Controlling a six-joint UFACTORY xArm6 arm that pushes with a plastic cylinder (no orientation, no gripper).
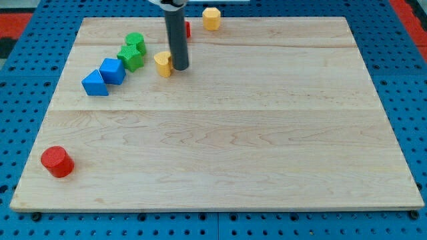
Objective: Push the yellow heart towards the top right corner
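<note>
Now, our tip: we have no gripper, only a straight dark rod whose lower end, my tip (180, 68), rests on the wooden board (227, 147) in the upper left of the frame; it grasps nothing.
Tip and heart: we see the tip just beside the yellow heart (163, 64), on the heart's right side as viewed, touching it or very nearly so; we cannot tell which.
Yellow heart: it lies in the upper left part of the board, well apart from the top right corner.
Red block behind the rod: we make out a red block (187, 29) partly hidden by the rod, near the top edge; its shape we cannot tell.
Yellow hexagonal block: a yellow block (211, 18) sits at the top edge, just right of the rod.
Green blocks: two green blocks, one (135, 43) above the other (131, 58), touching, lie left of the heart; the upper looks like a round cylinder, the lower star-like.
Blue blocks: a blue cube (112, 70) and a blue triangle (94, 84) sit further lower left, touching each other.
Red cylinder: a red cylinder (57, 161) stands alone near the bottom left corner.
</note>
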